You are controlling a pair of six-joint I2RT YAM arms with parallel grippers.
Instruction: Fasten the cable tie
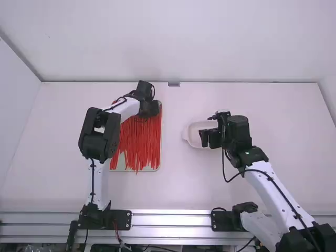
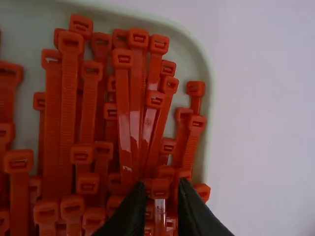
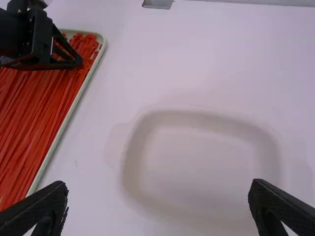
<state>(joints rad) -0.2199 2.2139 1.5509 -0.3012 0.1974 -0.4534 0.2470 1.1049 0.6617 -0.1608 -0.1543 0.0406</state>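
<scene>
Right now the cable ties [image 2: 123, 123] lie in a thick orange-red heap on a pale green tray [image 1: 159, 137], which sits on the table [image 1: 273, 105] left of the middle. Their straps run lengthwise along the tray, and many of the square heads are crowded into its far right corner.

That corner is where you have your left claw [image 2: 161, 184]. It is pushed down into the heads, and one tie head [image 2: 158, 189] sits right between the two black fingers [image 2: 130, 214], with its strap running back through the gap. The fingers stand close together but slightly parted, with a sliver of space on either side of the strap, so you are straddling that tie and have not clamped it. Neighbouring heads press against the outside of both fingers.

Your right claw [image 3: 157, 189] is well apart from the ties, on the other side of the tray's right edge. It hangs above a shallow white dish [image 1: 191, 131] that rests on the table just right of the middle, and its fingers are spread wide, released, with nothing between them.
</scene>
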